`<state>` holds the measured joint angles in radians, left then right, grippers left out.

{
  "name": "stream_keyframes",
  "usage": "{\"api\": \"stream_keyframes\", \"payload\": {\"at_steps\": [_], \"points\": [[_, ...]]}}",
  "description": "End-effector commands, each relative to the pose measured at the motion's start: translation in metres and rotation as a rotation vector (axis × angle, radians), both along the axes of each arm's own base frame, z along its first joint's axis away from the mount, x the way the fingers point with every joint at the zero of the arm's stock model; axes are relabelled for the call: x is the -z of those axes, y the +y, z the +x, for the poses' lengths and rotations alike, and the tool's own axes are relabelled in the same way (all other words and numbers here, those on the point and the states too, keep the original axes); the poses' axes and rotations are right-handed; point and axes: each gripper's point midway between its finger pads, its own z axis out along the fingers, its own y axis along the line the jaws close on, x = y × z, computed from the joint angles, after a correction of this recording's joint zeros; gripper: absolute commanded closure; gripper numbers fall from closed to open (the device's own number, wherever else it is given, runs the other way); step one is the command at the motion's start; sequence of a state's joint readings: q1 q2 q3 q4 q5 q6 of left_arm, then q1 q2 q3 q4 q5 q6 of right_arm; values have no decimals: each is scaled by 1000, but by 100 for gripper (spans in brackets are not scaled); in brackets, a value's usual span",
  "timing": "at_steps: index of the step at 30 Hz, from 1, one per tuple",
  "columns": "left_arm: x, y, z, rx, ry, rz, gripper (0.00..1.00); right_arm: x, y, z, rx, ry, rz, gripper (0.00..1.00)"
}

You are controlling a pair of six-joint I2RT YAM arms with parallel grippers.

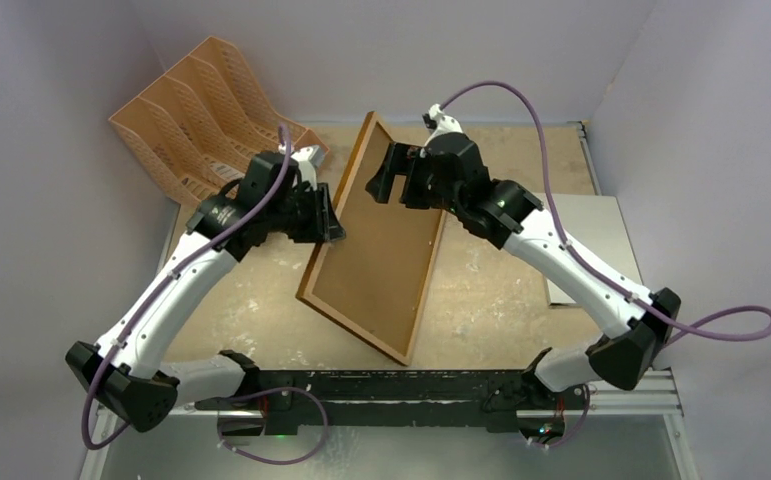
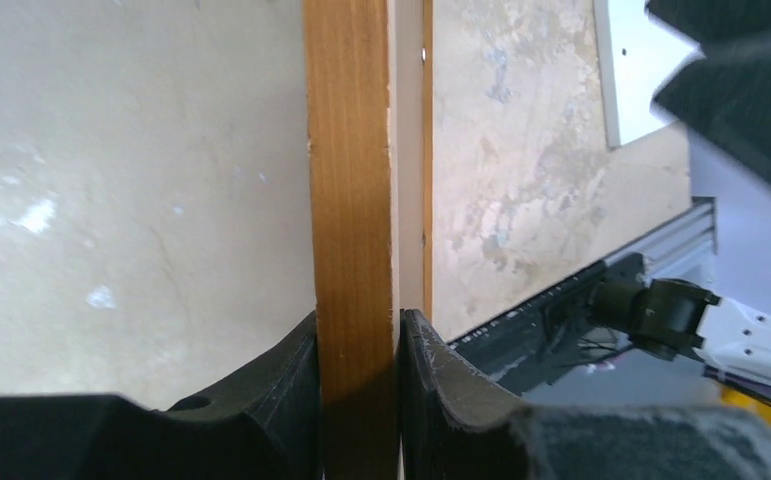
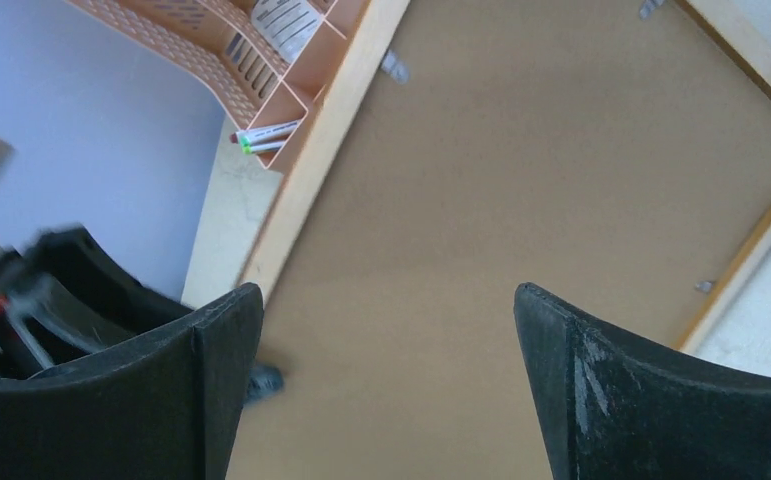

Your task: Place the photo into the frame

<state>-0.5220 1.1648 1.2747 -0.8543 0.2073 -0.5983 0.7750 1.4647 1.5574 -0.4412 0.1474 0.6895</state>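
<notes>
Top external, near to far: frame [image 1: 353, 328] is held up tilted above mid-counter [image 1: 481, 300], one corner close to the near edge, the opposite end up towards the file rack [image 1: 201, 110]. Brown backing panel [image 1: 381, 250] fills it, back face up. Photo isn't visible in any view, so I can't tell if it's already under the panel. The pale sheet [image 1: 606, 215] on the right side isn't the print, so don't go for it.

Left end effector [image 1: 326, 215] is clamped narrow on the frame's left long moulding. Left wrist shows the wood pinched between both pads [image 2: 431, 360]. Right end effector [image 1: 386, 175] hangs over the far half of the panel, jaws wide, holding nothing.

My read: you're still moving the raised frame with the left gripper. Hold the left clamp steady and don't twist, thin moulding will likely rack. Once the frame is down, bring the right one straight down and press the panel flat. Then work the small metal tabs [image 3: 393, 65] one at a time. Confirm the print is inside before locking anything.
</notes>
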Motion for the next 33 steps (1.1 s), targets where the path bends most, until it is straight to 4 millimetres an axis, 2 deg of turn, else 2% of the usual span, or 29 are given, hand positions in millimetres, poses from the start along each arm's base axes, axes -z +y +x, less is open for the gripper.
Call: {"api": "stream_keyframes", "payload": {"at_steps": [1,8,14,17,18,20,23,28,33], "points": [[-33,27,30,31,-181,219,100,-24,-15,-2,16,-102,54,3],[-73,39,60,7,-293,336,100,-7,-27,-3,31,-64,34,3],[-90,40,71,25,-358,373,100,-4,-20,-4,0,-19,76,4],[-101,52,78,0,-380,446,100,-2,-13,-4,-31,3,106,4],[-112,58,81,-28,-403,472,100,-1,-11,-4,-43,6,114,4],[-121,63,85,-52,-424,493,100,2,-4,-3,-59,15,135,5],[-115,54,84,-17,-425,457,100,8,3,-2,-82,38,148,5],[-93,55,80,-23,-397,453,100,11,7,1,-77,59,157,6],[-91,45,75,1,-395,391,100,6,9,6,-43,79,193,8]]}}
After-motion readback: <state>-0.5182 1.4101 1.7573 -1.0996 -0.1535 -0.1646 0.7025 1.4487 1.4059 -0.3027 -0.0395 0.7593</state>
